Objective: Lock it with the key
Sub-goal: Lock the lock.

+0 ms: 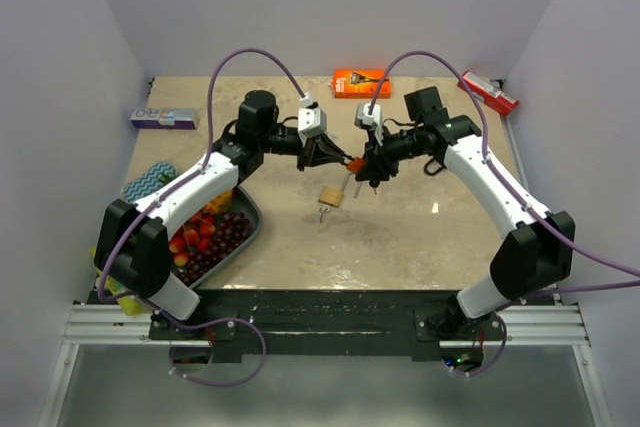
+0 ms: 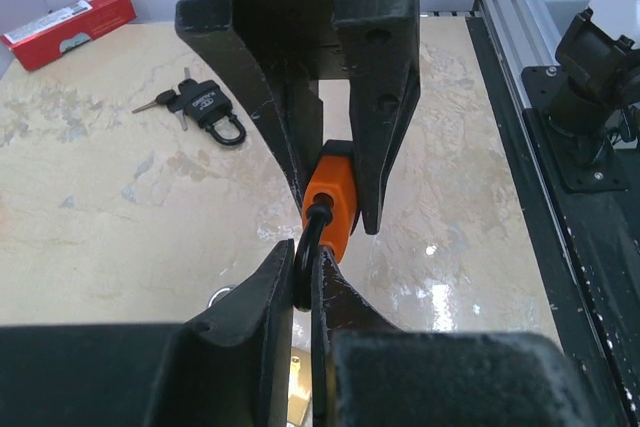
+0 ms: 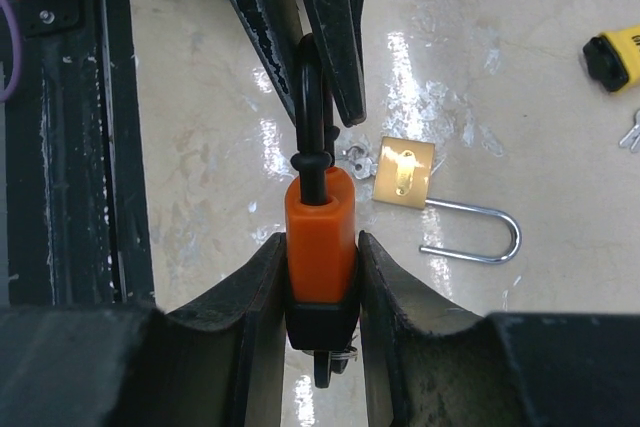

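An orange padlock hangs in the air above the table's middle, held between both arms. My left gripper is shut on its black shackle. My right gripper is shut on the orange body, with the pads pressed flat against both sides. The shackle stands pulled out of the body. A dark key with a metal ring sticks out of the lock's black bottom end, between my right fingers. From above, the left gripper and right gripper meet tip to tip.
A brass padlock with its silver shackle lies on the table under the grippers, with small keys beside it. A black padlock with keys and a yellow lock lie farther off. A fruit tray sits at the left; boxes line the back.
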Available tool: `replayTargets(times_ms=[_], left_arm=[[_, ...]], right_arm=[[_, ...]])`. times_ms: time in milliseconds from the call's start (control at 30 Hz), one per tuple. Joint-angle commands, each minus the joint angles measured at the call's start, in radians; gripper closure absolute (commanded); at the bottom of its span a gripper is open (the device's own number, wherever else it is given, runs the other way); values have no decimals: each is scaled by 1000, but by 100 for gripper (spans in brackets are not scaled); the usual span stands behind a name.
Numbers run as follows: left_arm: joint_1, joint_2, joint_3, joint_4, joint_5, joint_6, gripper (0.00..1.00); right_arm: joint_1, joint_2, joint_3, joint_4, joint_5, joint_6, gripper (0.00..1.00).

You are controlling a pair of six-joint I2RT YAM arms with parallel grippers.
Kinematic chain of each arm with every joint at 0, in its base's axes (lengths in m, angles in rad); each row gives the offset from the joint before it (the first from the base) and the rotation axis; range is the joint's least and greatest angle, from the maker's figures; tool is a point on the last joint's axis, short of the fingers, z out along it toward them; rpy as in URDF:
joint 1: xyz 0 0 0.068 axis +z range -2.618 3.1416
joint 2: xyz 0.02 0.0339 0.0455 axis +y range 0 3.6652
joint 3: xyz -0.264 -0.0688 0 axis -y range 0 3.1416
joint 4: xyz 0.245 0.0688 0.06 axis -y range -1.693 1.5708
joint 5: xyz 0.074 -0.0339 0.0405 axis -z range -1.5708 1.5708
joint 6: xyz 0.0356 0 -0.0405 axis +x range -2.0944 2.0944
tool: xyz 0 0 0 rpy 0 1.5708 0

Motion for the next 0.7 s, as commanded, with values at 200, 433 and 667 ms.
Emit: replayTargets(times_ms=[200, 433, 667], left_arm=[[-79, 43, 22, -44, 115, 34, 100], [-84, 88, 37, 22, 39, -128, 100], [-93, 82, 38, 6, 51, -103, 100]], right_arm=[[58, 19, 133, 174, -176, -25, 100], [75, -4, 98, 319, -67, 52, 100], [80, 71, 213, 35, -73, -122, 100]])
